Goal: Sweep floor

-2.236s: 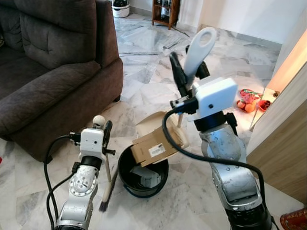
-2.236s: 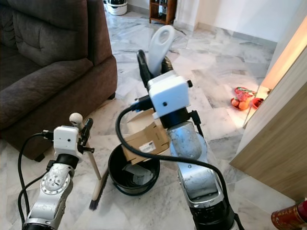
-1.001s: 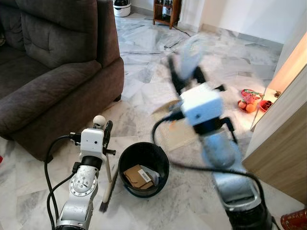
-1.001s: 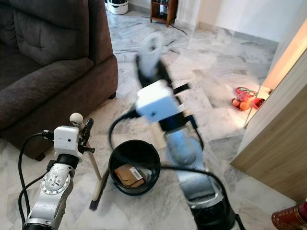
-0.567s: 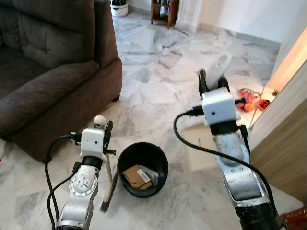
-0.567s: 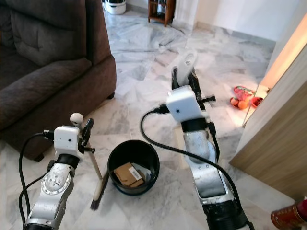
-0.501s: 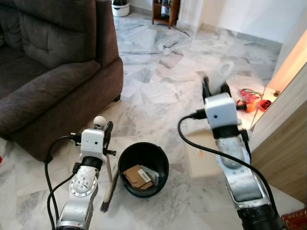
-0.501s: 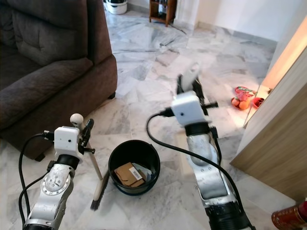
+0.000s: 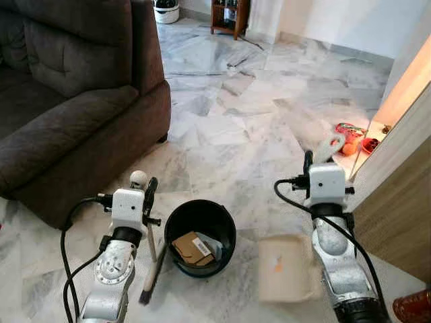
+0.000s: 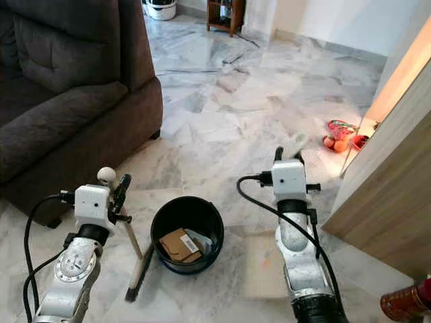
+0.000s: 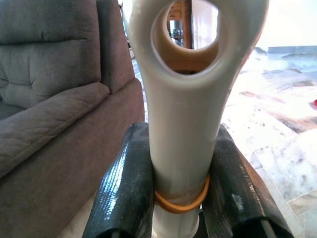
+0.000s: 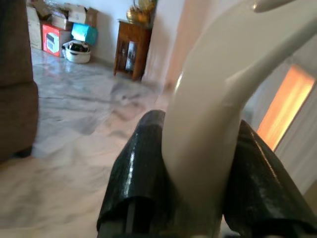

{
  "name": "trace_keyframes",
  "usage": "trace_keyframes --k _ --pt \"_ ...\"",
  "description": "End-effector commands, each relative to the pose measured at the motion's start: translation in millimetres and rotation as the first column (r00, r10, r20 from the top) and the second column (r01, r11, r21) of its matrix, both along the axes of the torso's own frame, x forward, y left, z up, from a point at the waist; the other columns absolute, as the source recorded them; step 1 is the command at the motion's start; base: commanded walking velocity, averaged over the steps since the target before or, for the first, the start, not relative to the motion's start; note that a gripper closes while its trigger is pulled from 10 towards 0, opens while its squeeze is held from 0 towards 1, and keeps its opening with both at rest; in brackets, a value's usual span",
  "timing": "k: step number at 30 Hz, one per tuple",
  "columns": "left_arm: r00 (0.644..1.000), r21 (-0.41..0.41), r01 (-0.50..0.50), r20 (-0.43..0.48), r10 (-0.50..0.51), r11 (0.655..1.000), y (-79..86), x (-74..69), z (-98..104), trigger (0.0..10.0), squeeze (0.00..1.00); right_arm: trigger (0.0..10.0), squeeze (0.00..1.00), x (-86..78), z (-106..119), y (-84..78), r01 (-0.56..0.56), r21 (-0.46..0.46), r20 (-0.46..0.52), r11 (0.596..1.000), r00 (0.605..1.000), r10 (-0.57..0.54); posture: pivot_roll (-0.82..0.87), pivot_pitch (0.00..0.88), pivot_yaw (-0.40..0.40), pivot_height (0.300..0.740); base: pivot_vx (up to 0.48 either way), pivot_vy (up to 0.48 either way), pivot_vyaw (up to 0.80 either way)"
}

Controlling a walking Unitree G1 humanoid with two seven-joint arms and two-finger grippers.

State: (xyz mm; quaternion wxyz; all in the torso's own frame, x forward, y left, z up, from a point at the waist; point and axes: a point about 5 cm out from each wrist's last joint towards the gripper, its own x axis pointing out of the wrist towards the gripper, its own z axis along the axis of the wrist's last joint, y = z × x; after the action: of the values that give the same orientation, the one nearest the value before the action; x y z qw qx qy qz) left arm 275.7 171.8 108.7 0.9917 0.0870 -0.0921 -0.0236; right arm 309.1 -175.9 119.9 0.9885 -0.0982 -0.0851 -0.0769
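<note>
While both jaws clench white handles, beige dustpan [image 9: 289, 267] beside round black plastic bin [image 9: 200, 237] could nudge and tip it.

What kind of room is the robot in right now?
Most likely a home living room: a dark brown sofa stands on a marble-tiled floor, with a wooden cabinet at the far wall.

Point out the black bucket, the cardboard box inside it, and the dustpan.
black bucket [image 9: 176, 219]: left eye view, left rim.
cardboard box [image 9: 191, 247]: left eye view, top face.
dustpan [image 9: 286, 269]: left eye view, flat pan on floor.
</note>
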Motion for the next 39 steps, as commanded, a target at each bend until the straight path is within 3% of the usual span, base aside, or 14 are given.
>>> trace_keyframes --k 1,39 --pt "0.999 -0.003 -0.001 0.046 0.001 1.000 3.0 -2.4 9.4 10.0 0.00 10.0 0.00 -0.2 -0.8 1.5 -0.017 0.036 0.024 0.999 1.000 0.016 0.12 0.118 -0.007 0.740 0.000 0.000 0.00" --pt "1.000 -0.045 -0.005 0.002 0.005 0.999 4.4 -9.9 1.4 10.0 0.00 10.0 0.00 5.8 -9.2 11.2 -0.100 0.073 0.041 0.992 0.994 0.097 0.12 0.153 -0.007 0.740 0.000 0.000 0.00"
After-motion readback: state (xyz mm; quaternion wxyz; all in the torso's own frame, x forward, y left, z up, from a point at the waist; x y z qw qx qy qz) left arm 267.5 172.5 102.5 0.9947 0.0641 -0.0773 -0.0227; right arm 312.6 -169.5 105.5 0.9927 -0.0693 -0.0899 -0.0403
